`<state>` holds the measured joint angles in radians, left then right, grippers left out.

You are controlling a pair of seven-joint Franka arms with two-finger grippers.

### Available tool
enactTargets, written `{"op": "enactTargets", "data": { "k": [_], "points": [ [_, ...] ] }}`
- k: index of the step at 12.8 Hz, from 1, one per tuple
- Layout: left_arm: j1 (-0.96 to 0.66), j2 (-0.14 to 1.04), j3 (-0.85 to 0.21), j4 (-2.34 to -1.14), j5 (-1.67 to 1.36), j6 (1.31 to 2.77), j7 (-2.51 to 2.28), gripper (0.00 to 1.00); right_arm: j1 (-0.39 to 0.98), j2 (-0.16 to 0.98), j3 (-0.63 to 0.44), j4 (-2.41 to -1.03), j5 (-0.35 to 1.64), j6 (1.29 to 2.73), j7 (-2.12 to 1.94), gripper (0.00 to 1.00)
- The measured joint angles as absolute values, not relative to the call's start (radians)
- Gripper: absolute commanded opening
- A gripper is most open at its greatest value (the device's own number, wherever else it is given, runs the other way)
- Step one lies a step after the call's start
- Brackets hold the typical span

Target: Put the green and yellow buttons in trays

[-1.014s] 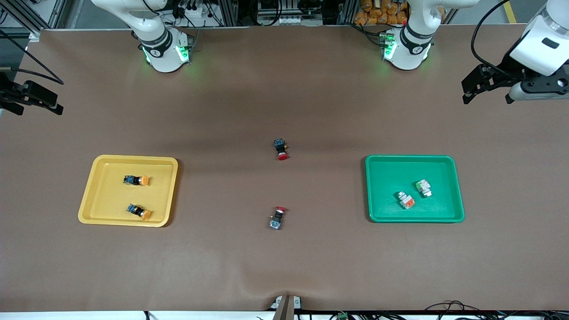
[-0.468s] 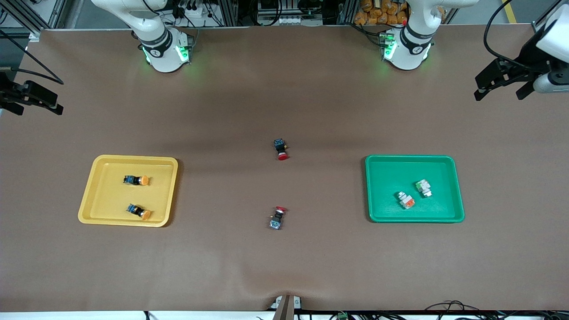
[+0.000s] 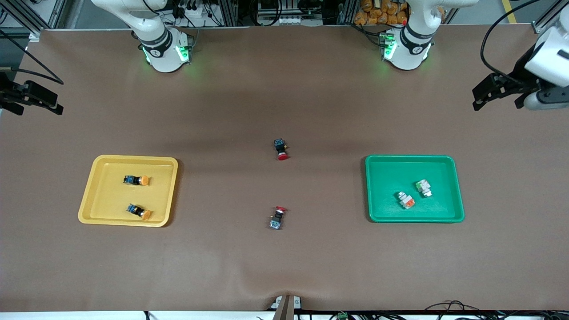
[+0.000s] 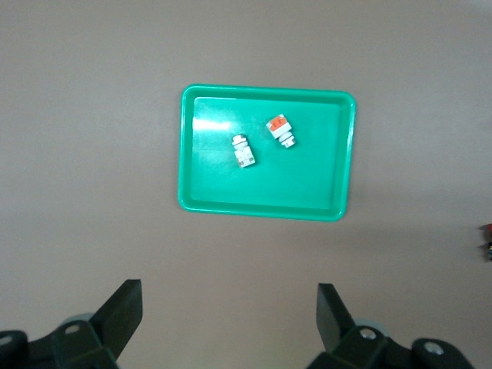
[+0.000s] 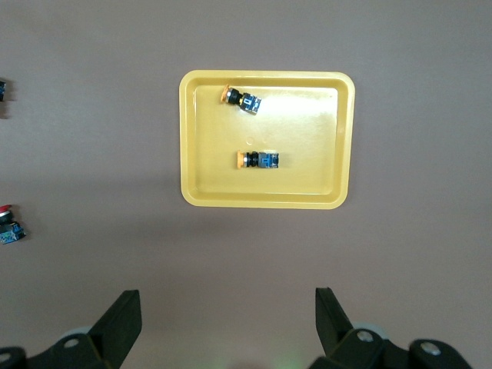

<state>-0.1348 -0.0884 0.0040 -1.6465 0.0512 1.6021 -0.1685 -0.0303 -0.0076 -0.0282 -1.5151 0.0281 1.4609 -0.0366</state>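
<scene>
Two shallow plastic trays: one yellow tray [image 3: 171, 191], one green tray [image 3: 458, 191].
Two orange-capped black buttons [image 3: 136, 180] [image 3: 138, 211].
Two whitish blocky buttons [image 3: 423, 187] [image 3: 406, 200].
Two red-capped black buttons [image 3: 281, 149] [image 3: 277, 217].
Two robot hands: left hand [image 3: 498, 91], right hand [image 3: 29, 98].

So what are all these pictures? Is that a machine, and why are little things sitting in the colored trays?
It is a pair of robot arms bolted to a big brown table. One picture looks down from a high camera facing them. The other two come from small cameras on each arm's wrist, looking straight down.

The yellow tray holds two orange-capped buttons. The green tray holds two whitish buttons, one with a green patch and one with an orange patch. Two red-capped buttons lie on the bare table between the trays.

The grabbing part is called an end effector. The left end effector hangs open in the air near its end of the table, and the right end effector waits open at the other end. Neither holds anything.
</scene>
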Motion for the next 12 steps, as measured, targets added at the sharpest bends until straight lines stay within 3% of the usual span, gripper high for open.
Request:
{"op": "enactTargets", "data": {
  "k": [12],
  "points": [
    [-0.132, -0.090, 0.006, -1.627, 0.039, 1.594, -0.153, 1.00, -0.030, -0.007, -0.028, -1.515, 0.028, 1.461, -0.038, 1.00]
  ]
}}
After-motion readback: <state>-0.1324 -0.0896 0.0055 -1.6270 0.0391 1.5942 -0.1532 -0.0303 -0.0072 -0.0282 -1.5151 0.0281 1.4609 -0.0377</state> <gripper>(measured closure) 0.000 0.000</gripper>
